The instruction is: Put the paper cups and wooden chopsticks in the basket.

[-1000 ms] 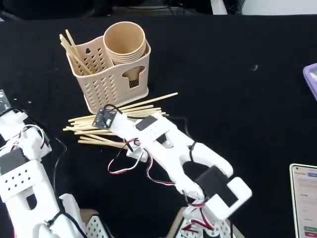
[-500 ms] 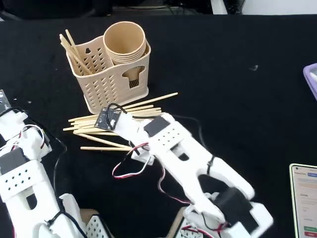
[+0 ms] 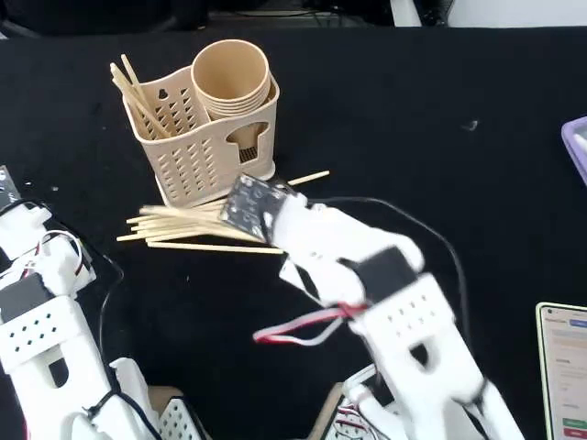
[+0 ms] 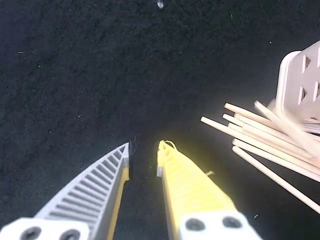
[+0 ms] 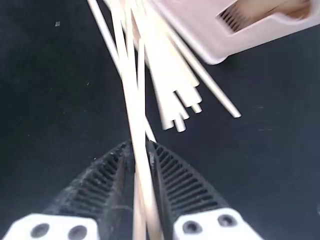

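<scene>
Standing toward the far left of the black table (image 3: 413, 119), a perforated beige basket (image 3: 197, 160) is seen upright. A stack of paper cups (image 3: 229, 69) is nested in its right compartment, and a few wooden chopsticks (image 3: 138, 92) are leaned in its left compartment, their tips poking above the rim. A loose pile of chopsticks (image 3: 174, 229) is spread flat on the table just near of the basket, touching its base. The right gripper (image 5: 140, 147) is placed at the right end of this pile, its jaws closed on at least two chopsticks that run out between them toward the basket. The left gripper (image 4: 143, 147) is held over bare table left of the pile, its jaws slightly parted with nothing between them.
</scene>
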`<state>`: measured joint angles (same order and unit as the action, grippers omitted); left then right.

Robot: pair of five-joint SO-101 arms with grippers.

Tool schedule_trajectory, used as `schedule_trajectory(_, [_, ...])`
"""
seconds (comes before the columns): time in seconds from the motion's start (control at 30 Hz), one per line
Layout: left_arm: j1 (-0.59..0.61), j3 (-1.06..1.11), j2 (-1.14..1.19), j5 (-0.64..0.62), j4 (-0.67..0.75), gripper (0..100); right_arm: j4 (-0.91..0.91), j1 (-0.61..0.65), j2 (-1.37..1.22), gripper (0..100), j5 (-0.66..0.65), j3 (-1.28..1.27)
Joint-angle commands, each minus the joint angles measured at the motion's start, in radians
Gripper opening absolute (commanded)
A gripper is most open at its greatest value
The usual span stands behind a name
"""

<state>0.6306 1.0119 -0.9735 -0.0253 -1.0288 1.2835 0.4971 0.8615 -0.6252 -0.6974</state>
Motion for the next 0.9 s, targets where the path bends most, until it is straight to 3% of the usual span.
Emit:
schedule_trajectory(0.0, [0.004,-0.012,-0.017,0.003,0.009,10,0.008,-0.02,0.117,1.1,-0.011,0.002])
schedule_trajectory(0.43, [0.002,-0.012,-0.017,0.003,0.009,10,-0.003,-0.028,0.13,1.1,-0.006,-0.042])
schedule_trajectory(0.6, [0.002,-0.012,-0.017,0.003,0.009,10,-0.126,0.029,0.128,1.1,-0.005,-0.277])
schedule_trajectory(0.77, [-0.001,-0.01,-0.017,0.003,0.009,10,-0.284,-0.052,0.13,1.1,-0.011,-0.515])
schedule_trajectory(0.87, [-0.001,-0.01,-0.017,0.003,0.009,10,-0.282,-0.112,0.128,1.1,-0.012,-0.555])
